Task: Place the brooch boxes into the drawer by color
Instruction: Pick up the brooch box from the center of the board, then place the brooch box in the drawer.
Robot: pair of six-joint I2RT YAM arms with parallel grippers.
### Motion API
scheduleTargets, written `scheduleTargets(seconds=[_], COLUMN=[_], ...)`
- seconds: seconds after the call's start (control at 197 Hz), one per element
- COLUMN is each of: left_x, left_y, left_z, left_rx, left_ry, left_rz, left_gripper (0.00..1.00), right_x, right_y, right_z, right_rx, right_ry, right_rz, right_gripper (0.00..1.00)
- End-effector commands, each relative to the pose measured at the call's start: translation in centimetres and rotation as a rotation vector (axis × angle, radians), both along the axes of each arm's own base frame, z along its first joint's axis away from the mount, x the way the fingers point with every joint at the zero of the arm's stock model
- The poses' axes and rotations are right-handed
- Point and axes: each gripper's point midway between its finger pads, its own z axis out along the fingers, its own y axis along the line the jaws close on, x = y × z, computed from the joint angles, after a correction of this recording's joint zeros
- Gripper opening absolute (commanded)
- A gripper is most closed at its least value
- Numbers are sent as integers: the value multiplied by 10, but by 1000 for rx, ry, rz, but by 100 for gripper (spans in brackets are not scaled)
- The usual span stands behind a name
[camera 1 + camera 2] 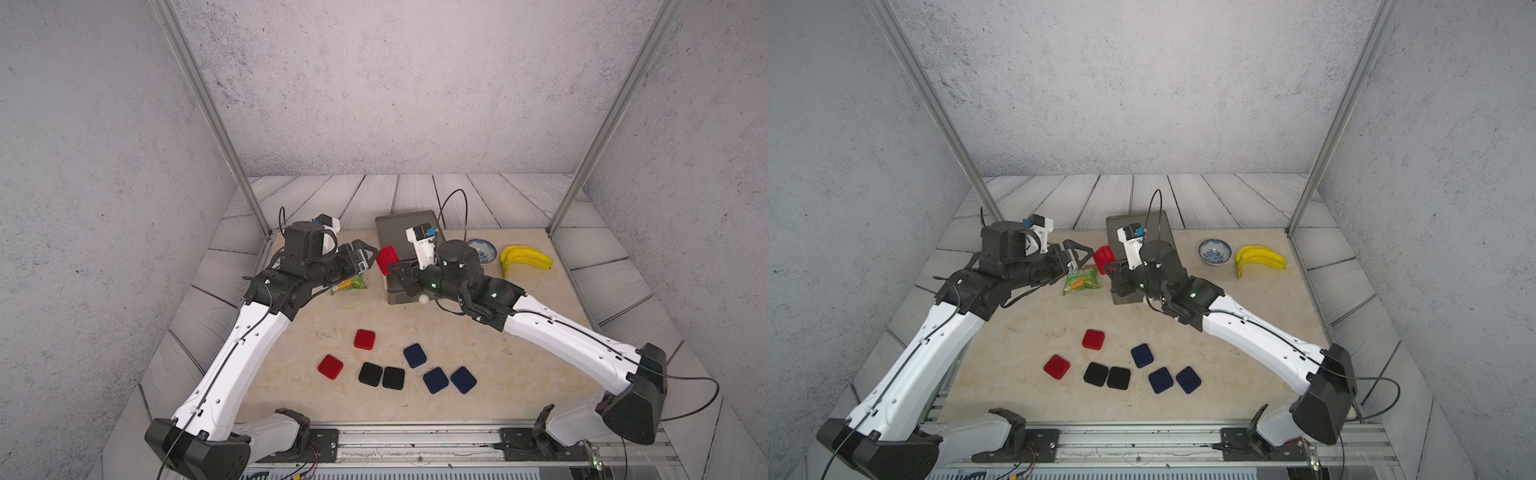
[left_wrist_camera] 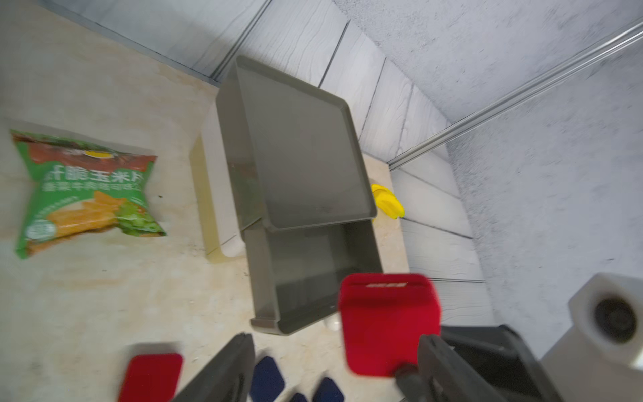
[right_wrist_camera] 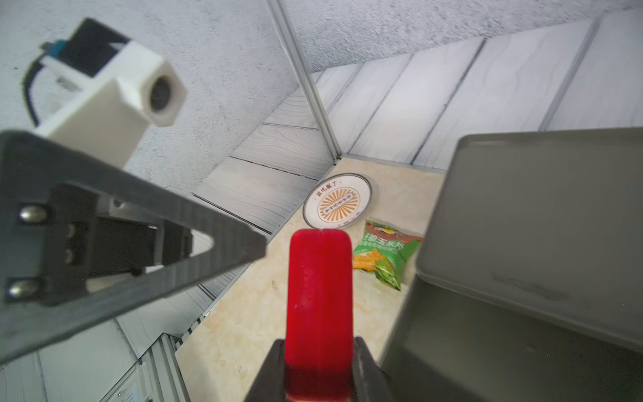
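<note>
- The left gripper (image 1: 368,261) is seen left of the drawer (image 1: 401,226), jaws parted, nothing held
- A red brooch box (image 1: 386,258) is clamped on edge by the right gripper (image 3: 318,343) at the drawer's left edge
- Seven loose brooch boxes (image 1: 370,374) are laid before the drawer: red, black, navy

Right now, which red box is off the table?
The red box in the fingers of the right gripper; the other two red boxes lie flat on the table.
</note>
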Motion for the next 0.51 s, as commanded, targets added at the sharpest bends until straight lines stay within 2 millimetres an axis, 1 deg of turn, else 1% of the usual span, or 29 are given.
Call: scheduleTargets(seconds=[0.0,0.041,0.096,0.193,0.329,0.502], left_x=[-4,-5,-6,-9,-12,-13], left_y=[38,48,61,79,90,95], left_z=[-3,-8,-15,-28,-48,-68], left_rx=[178,217,262,323,345,356], left_ry=[-32,-25,-13,8,50,91], left_rz=[85,105,129,164,173,168], left_gripper=[81,81,81,81,82,82], right_x=[8,10,12,15,18,23], right_y=[-41,-49,-55,-55,-36,-19], right_z=[-8,-14,-24,-41,-56,-69], right_rx=[2,-11,-38,-57,-19,37], right_ry=[96,125,166,237,325,396], right_rz=[-44,-48,-42,-22,39,71], right_gripper=[12,12,12,12,12,12])
